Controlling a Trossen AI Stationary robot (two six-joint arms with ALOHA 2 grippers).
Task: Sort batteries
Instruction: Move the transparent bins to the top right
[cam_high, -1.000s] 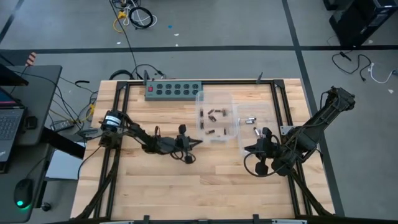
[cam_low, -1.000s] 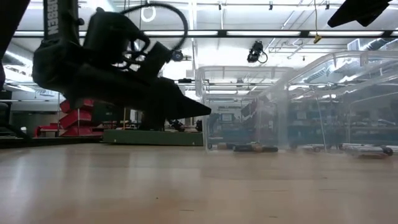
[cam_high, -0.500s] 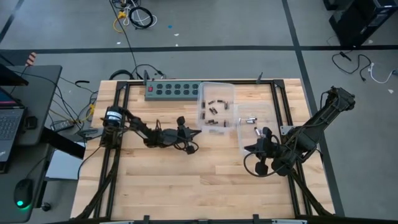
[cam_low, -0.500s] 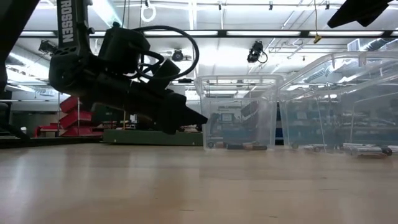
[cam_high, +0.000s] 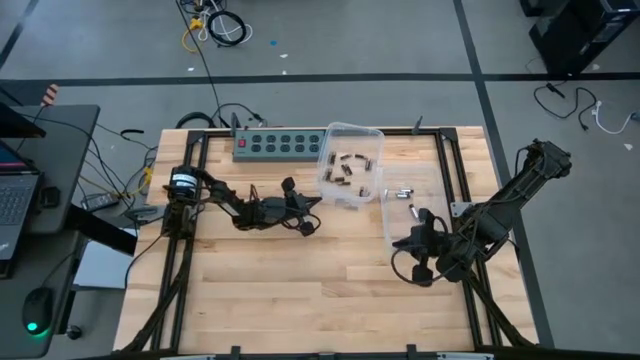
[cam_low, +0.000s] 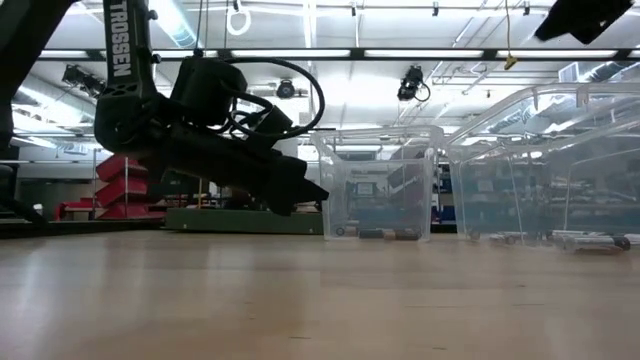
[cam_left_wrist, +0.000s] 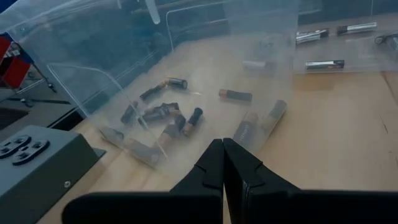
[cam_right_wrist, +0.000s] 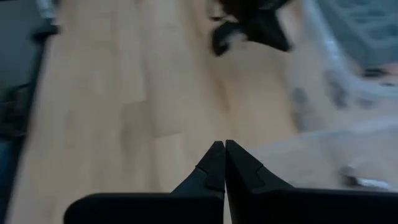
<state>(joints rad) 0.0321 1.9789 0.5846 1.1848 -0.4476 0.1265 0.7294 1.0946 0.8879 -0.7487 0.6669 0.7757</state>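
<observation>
From above, a pale wooden table (cam_high: 300, 290) with plank seams is seen, framed by dark rails. A clear plastic bin (cam_high: 349, 177) sits tilted toward the far edge, and the batteries (cam_high: 345, 170), small dark and brownish cylinders, are scattered inside it. A 2nd clear bin (cam_high: 408, 205) lies just to its right, with a few silvery cells (cam_high: 402, 193) in it. A green power strip (cam_high: 279, 144) with dark sockets is set along the far rail. The left gripper (cam_high: 316, 204) is held low, its tip at the near left wall of the first bin; the right gripper (cam_high: 398, 241) is parked near the 2nd bin.

From table height, the left gripper (cam_low: 322, 192) is shown as a dark wedge, its tip pressed shut, just beside the transparent bin (cam_low: 380, 180), along whose floor the batteries (cam_low: 380, 234) are lined.

In the left wrist view, the fingers (cam_left_wrist: 214, 168) are closed together on nothing, right before the hazy bin wall (cam_left_wrist: 149, 81); about 10 batteries (cam_left_wrist: 165, 115), black-and-copper, lie loose behind it.

In the right wrist view, the fingers (cam_right_wrist: 216, 167) are likewise shut, empty, above smooth wood (cam_right_wrist: 143, 99).
</observation>
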